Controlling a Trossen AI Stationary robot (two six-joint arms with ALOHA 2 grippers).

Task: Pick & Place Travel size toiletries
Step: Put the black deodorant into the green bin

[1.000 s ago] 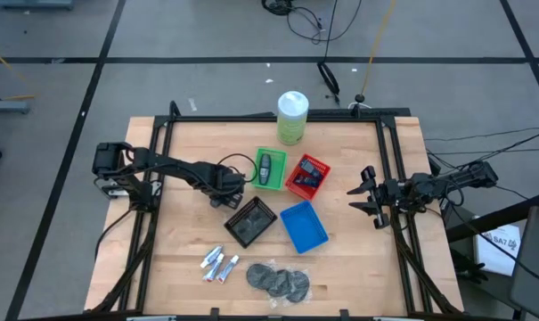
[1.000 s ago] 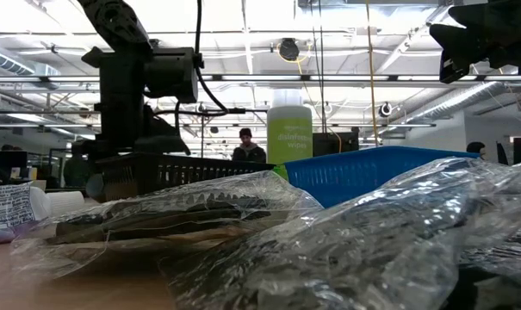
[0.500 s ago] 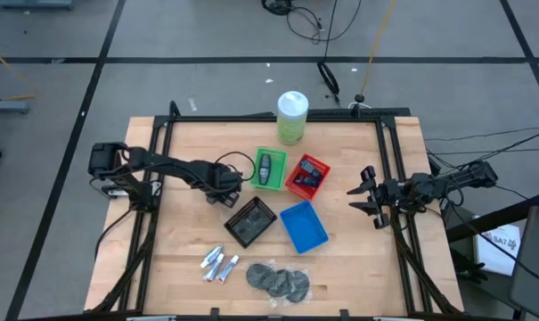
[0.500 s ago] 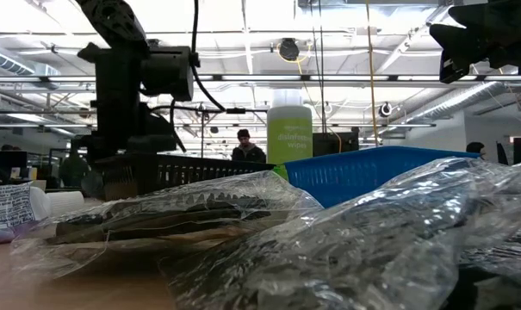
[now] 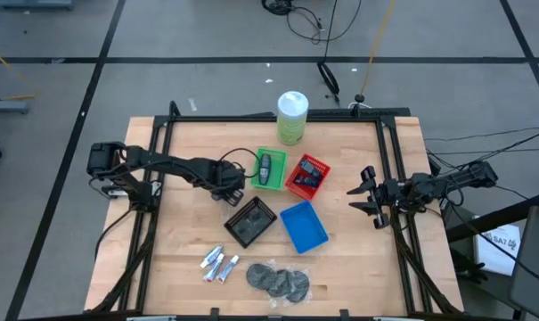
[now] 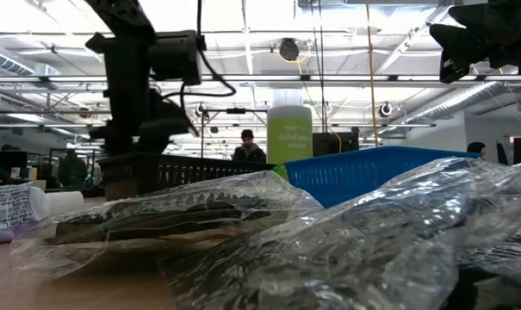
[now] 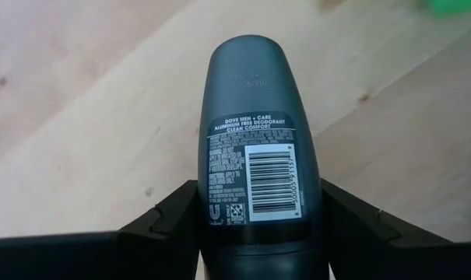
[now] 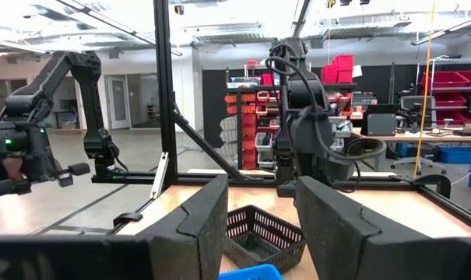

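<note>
My left gripper (image 5: 232, 181) hovers over the table just left of the green tray (image 5: 269, 168) and is shut on a dark grey oval bottle (image 7: 254, 140). A second dark bottle (image 5: 265, 167) lies in the green tray. Navy flat packs (image 5: 310, 171) sit in the red tray. Three white tubes (image 5: 218, 263) and the grey discs (image 5: 278, 279) in clear wrap lie on the table near its near edge. My right gripper (image 5: 365, 196) waits open at the table's right edge, fingers apart in its wrist view (image 8: 258, 225). My left gripper pinches the bottle between its two fingers, one on each narrow side of the labelled lower body (image 7: 258, 225). The bottle lies along the fingers, its rounded end (image 7: 247, 66) sticking out past the fingertips. It is lifted clear, with the wooden table showing beyond it.
A black mesh tray (image 5: 251, 220) and a blue tray (image 5: 303, 226) sit mid-table. The tall pale-green canister with a white lid (image 5: 292, 116) stands near the far edge. A black frame (image 5: 162, 134) borders the table. A person stands in the room beyond (image 6: 247, 146).
My left gripper, still shut on the bottle, has shifted a little upward and toward the table's far edge.
</note>
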